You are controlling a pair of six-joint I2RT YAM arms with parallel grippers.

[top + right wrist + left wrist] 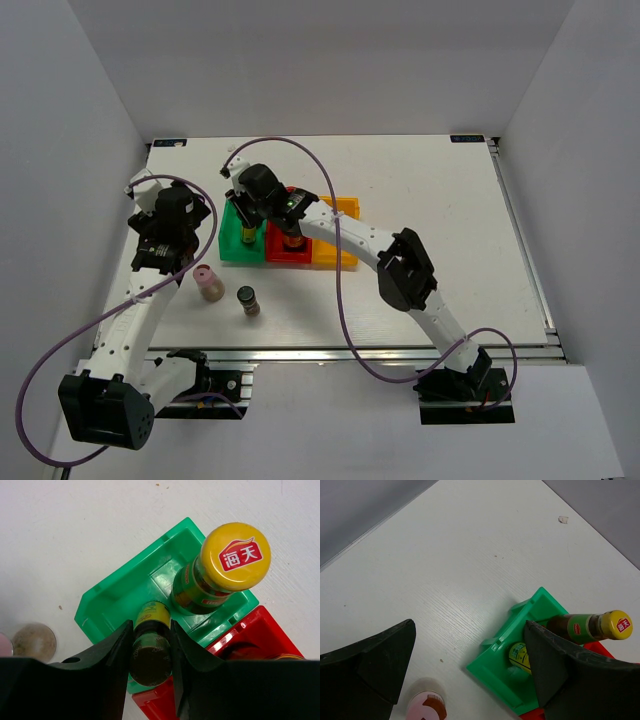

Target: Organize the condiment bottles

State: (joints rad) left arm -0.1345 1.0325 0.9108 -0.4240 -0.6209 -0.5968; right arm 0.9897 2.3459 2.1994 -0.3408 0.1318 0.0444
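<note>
On the white table (440, 230), largest first: the right arm reaches across from the near right to the bins, and the left arm is up along the left side. Three bins sit touching in a row, green bin (235, 248), red bin (285, 252), then orange bin (347, 206). The tall dark bottle with the yellow cap (235, 555) stands upright in the green bin. The red bin has something dark in it, too hidden to name. The pink shaker (207, 283) and the small dark shaker (247, 300) stand loose on the table near the front of the bins, just beside each other and not touching. The small yellow-labelled bottle (150, 655) is pinched by the right gripper (151, 630), fingers pressed on either side of its body just under the dark lid. It hangs inside the green bin, next to the tall bottle. Whether it is resting on the bin floor can't be told. The left gripper (469, 645) is spread wide and holds nothing, with the pink shaker showing low between its fingers. Likely handling: the bottles look rigid and light, with smooth sides that may slip, and narrow bases that make them tippy. Best hold looks like around the body below the cap, kept upright, and lowered clear of the tall bottle so it isn't knocked.
</note>
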